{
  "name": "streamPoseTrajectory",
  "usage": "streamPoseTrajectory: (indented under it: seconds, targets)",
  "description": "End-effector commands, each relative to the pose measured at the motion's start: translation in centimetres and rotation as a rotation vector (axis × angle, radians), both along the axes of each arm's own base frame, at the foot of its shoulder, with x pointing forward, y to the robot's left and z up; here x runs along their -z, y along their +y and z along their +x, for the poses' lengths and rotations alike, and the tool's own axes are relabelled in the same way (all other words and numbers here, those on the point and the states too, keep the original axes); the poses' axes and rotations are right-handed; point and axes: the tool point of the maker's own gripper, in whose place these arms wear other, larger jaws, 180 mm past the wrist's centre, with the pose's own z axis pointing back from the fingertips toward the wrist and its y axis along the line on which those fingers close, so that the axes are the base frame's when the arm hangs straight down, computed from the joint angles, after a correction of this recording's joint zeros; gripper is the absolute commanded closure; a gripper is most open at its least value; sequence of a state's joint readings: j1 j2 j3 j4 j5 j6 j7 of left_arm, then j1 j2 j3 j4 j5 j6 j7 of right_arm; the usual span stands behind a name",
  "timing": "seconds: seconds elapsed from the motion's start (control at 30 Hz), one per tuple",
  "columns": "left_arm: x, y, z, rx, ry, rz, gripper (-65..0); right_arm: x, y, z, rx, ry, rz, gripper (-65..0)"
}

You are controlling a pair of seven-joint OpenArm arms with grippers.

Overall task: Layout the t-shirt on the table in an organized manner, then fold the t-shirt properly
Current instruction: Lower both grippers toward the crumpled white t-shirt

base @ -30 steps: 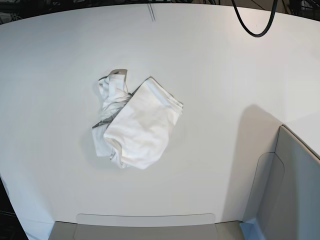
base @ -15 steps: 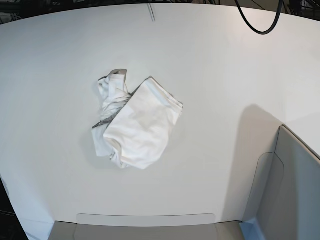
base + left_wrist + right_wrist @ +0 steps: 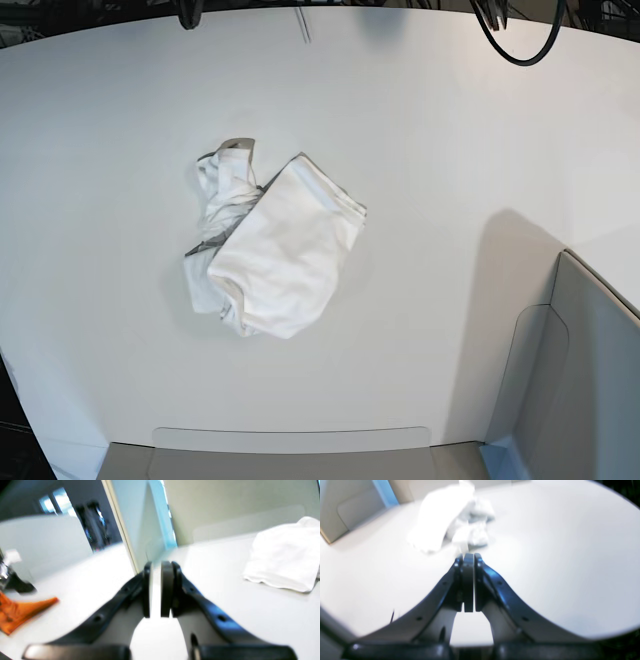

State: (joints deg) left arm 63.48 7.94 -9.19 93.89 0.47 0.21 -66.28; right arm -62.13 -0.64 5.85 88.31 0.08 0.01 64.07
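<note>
base view: the t-shirt [image 3: 270,245] lies bunched in a heap on the table [image 3: 450,130], left of centre, well clear of every edge. it looks light, soft and limp; a loose outer hem seems the best hold. right gripper [image 3: 469,556] is pressed closed, empty; left gripper [image 3: 157,566] shows a narrow gap, holding nothing.

Grey panels [image 3: 590,380] stand at the base view's 4 o'clock; a black cable [image 3: 515,40] loops at 1 o'clock against dark surroundings.
</note>
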Motion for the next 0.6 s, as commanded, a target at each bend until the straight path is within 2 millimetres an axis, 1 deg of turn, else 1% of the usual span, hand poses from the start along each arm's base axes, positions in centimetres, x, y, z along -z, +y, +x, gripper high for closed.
streamPoseTrajectory:
  seconds: [0.0, 0.13, 0.3, 0.43, 0.57]
  targets:
    - [-1.0, 0.1, 0.3, -0.014, -0.015, 0.002, -7.0, -1.3, -0.1, 0.1, 0.008, -0.045, 0.005, 0.0]
    - [-2.1, 0.5, 3.5, -0.032, -0.020, -0.029, -7.0, -2.7, 0.0, 2.1, 0.002, -0.093, 0.006, 0.0]
    - [-3.5, 1.6, 8.0, -0.063, -0.054, -0.057, -7.0, -4.4, 0.3, 5.4, -0.013, -0.114, 0.002, 0.0]
    - [-3.6, 2.2, 11.1, -0.089, -0.034, -0.105, -7.0, -5.4, 0.5, 8.5, -0.041, -0.128, -0.012, 0.0]
    - [-3.0, 2.5, 13.6, -0.103, -0.015, -0.149, -7.0, -6.1, -0.3, 11.9, -0.028, -0.148, 0.037, -0.1]
